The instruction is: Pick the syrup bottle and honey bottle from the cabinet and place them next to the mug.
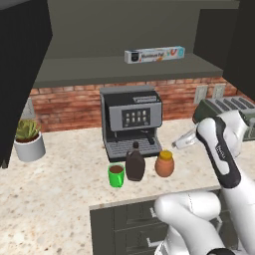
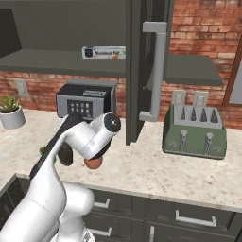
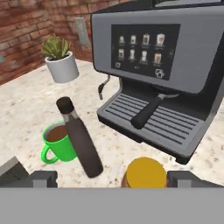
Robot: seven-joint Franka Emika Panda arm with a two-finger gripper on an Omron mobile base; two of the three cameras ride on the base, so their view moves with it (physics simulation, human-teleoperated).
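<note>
The green mug stands on the counter in front of the coffee machine. Right beside it is the dark brown syrup bottle, and the orange honey bottle stands just right of that. My gripper hovers above and slightly right of the honey bottle, apart from it. In the hand view the gripper is open, and the honey bottle's yellow lid lies low between the fingertips. The syrup bottle and mug sit to its left. The cabinet is open above.
A coffee machine stands close behind the three items. A foil box lies on the cabinet shelf. A potted plant is at the left and a green toaster at the right. An open cabinet door hangs above the counter.
</note>
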